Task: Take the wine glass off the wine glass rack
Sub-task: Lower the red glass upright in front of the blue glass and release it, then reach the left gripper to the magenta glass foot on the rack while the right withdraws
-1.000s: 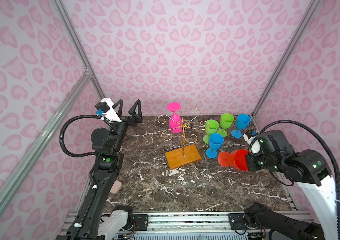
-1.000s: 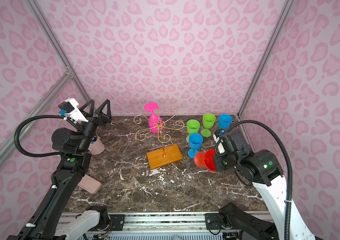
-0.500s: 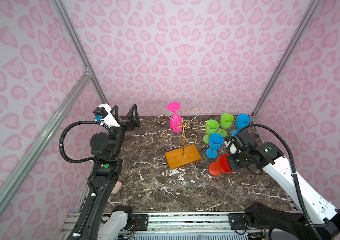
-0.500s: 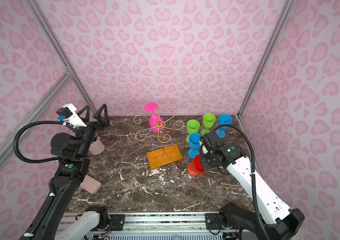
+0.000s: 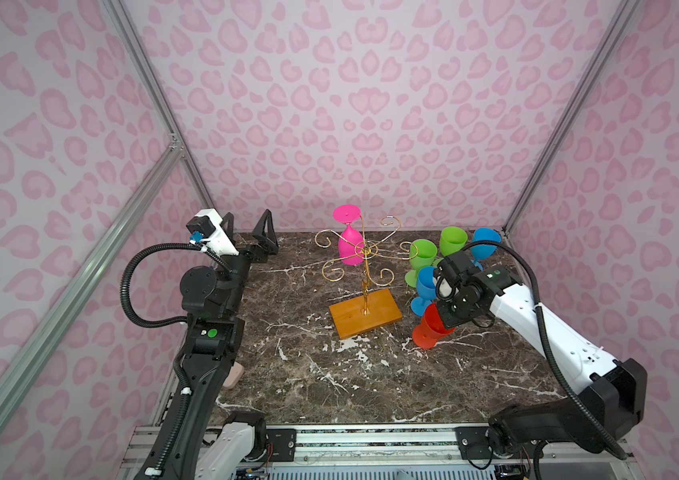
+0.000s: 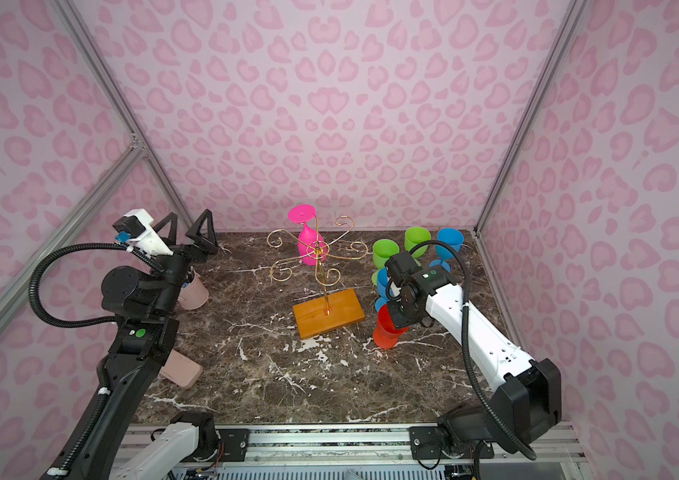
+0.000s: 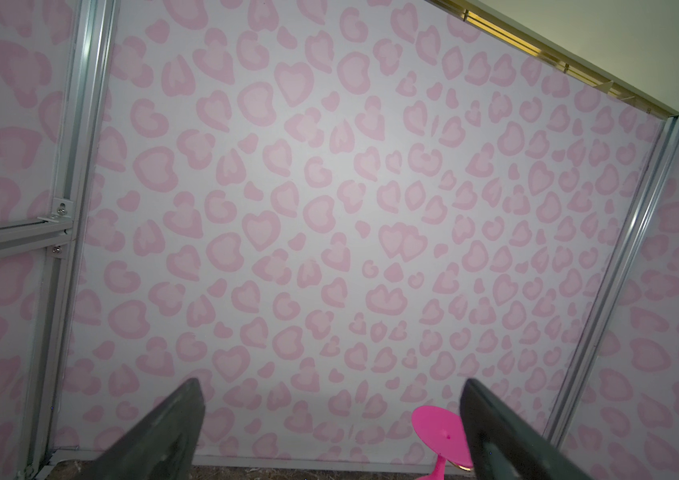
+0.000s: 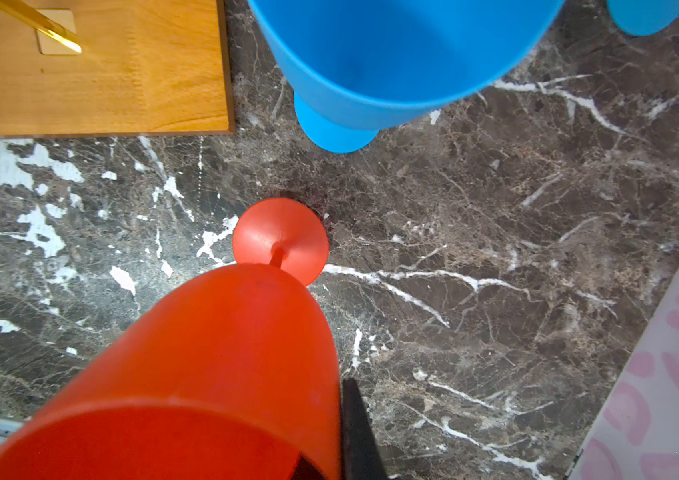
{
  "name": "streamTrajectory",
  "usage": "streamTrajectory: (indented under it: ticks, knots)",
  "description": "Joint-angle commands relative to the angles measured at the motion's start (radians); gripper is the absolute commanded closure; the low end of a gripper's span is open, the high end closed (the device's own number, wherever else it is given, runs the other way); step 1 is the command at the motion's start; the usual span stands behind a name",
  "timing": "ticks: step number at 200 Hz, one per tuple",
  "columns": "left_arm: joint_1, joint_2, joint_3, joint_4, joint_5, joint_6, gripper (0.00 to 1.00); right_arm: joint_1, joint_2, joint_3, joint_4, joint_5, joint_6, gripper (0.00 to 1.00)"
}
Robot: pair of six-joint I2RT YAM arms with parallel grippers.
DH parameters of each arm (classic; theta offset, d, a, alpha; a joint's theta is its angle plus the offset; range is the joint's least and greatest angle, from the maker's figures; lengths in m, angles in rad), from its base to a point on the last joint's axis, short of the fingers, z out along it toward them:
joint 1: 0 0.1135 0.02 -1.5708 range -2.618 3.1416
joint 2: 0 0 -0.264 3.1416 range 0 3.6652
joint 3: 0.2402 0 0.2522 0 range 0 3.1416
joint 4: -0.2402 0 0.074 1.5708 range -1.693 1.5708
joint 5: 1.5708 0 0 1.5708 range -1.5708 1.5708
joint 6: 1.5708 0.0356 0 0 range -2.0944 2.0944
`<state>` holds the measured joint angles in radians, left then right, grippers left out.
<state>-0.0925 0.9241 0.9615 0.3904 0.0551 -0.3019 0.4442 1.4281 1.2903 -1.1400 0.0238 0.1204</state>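
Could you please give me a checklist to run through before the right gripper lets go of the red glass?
1. Right gripper shut on the red glass rim: ok.
2. Red glass standing flat on the table: cannot tell; it leans.
3. Red glass apart from the nearest blue glass: ok.
4. Left gripper open and empty: ok.
5. Pink glass hangs from the wine glass rack: ok.

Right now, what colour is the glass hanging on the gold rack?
The wine glass is bright pink, clearest in a top view.

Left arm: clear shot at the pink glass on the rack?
Likely yes: its fingers are open and empty, the pink glass hangs on the rack's side facing it, bare table between.
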Motion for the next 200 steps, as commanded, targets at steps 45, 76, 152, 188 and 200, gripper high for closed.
streamTrajectory:
  ticks: [45, 76, 152, 188, 200]
  knots:
    - [0.004, -0.004, -0.003, -0.003, -0.008, 0.015, 0.03, 0.000, 0.057, 0.019, 0.014, 0.015, -0.018, 0.95]
    - [0.007, 0.002, -0.003, -0.010, -0.025, 0.007, 0.03, 0.000, 0.046, 0.045, 0.008, 0.020, -0.018, 0.83]
    - [0.038, 0.121, 0.177, -0.229, 0.072, -0.085, 0.04, -0.055, -0.162, 0.117, 0.048, -0.052, -0.006, 0.46]
    - [0.106, 0.286, 0.351, -0.338, 0.383, -0.206, 0.01, -0.155, -0.323, 0.024, 0.228, -0.219, 0.023, 0.30]
    - [0.120, 0.359, 0.443, -0.388, 0.485, -0.221, 0.03, -0.176, -0.365, -0.004, 0.286, -0.257, 0.032, 0.26]
